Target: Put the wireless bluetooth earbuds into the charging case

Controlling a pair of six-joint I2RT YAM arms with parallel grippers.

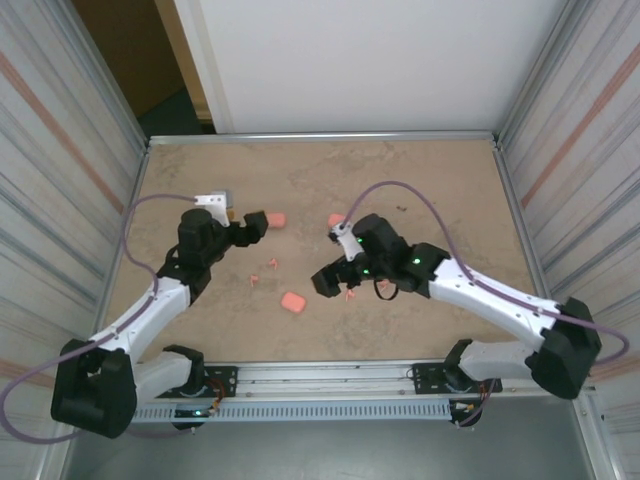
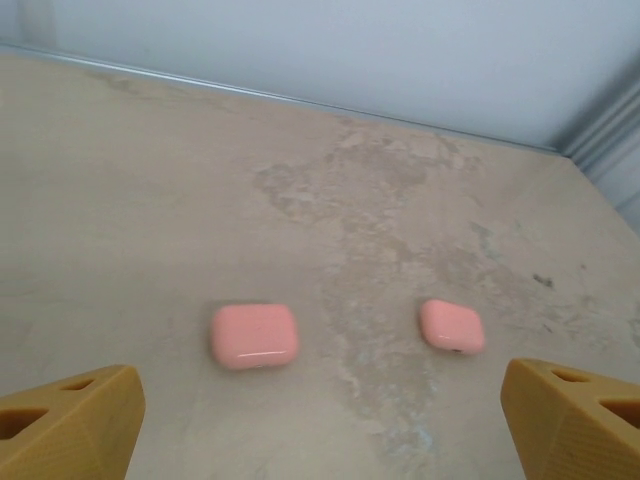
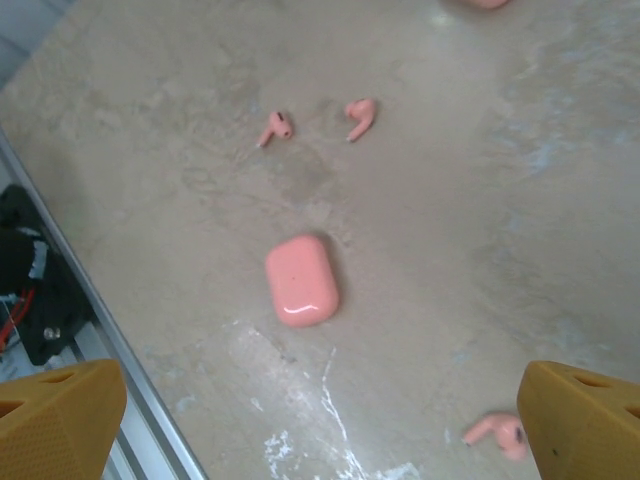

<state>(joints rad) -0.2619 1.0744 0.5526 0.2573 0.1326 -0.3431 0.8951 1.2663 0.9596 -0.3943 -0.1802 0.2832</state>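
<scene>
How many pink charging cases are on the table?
3: a left case and a right case side by side farther back, and a near case in front of them. More may be hidden.

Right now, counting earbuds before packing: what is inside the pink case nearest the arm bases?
That case is shut, so its inside is hidden. Two earbuds lie loose on the table near it.

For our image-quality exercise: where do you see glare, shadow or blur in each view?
Top view: table evenly lit, shadows faint. Left wrist: dull highlight on left case, soft shadow under it. Right wrist: glossy highlight on the near case, earbud beyond it sharp.
</scene>
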